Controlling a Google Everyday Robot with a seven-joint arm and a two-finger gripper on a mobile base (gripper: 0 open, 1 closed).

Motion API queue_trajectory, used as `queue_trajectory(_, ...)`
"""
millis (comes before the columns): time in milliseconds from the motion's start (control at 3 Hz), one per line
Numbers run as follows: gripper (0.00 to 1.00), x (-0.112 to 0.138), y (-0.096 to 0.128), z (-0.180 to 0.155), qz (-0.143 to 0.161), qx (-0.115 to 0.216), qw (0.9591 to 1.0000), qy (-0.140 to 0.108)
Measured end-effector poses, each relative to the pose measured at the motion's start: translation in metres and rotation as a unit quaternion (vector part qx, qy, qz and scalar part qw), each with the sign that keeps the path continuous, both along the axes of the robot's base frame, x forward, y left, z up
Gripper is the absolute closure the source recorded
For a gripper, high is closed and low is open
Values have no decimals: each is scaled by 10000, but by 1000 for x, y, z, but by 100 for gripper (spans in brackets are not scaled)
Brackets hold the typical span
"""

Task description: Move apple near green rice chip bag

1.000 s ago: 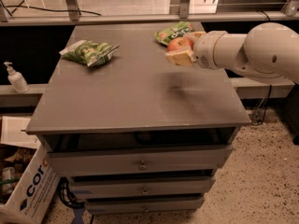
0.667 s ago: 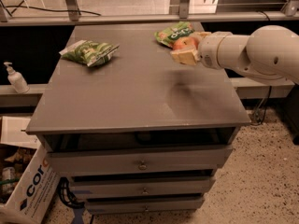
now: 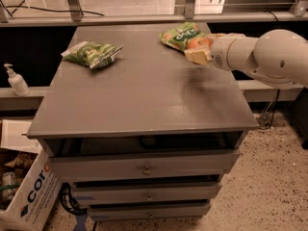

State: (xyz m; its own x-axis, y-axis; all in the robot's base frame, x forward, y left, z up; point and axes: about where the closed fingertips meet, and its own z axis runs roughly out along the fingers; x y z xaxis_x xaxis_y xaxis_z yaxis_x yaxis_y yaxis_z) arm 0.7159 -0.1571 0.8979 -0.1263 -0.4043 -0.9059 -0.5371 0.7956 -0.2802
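Red apple (image 3: 198,43) in gripper (image 3: 199,51) — now nearer lime bag (image 3: 179,34).

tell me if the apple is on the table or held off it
Held off it: the gripper, back right over the table, clasps the apple; shadow beneath.

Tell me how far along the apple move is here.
Done: the apple is grasped and already right beside the lime-green chip bag at the back right of the table. In hand: the gripper holds it there, seemingly just above the tabletop. Left: set it down and let go. The darker bag lies far left.
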Motion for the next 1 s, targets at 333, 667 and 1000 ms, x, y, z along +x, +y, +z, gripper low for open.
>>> queue_trajectory(333, 100, 7, -16, -14, -278, 9, 9996, 96)
queue_trajectory(667, 100, 14, -26, -29, -465, 87, 9987, 199)
queue_trajectory(1000, 100, 20, -28, -42, -574, 196, 9977, 295)
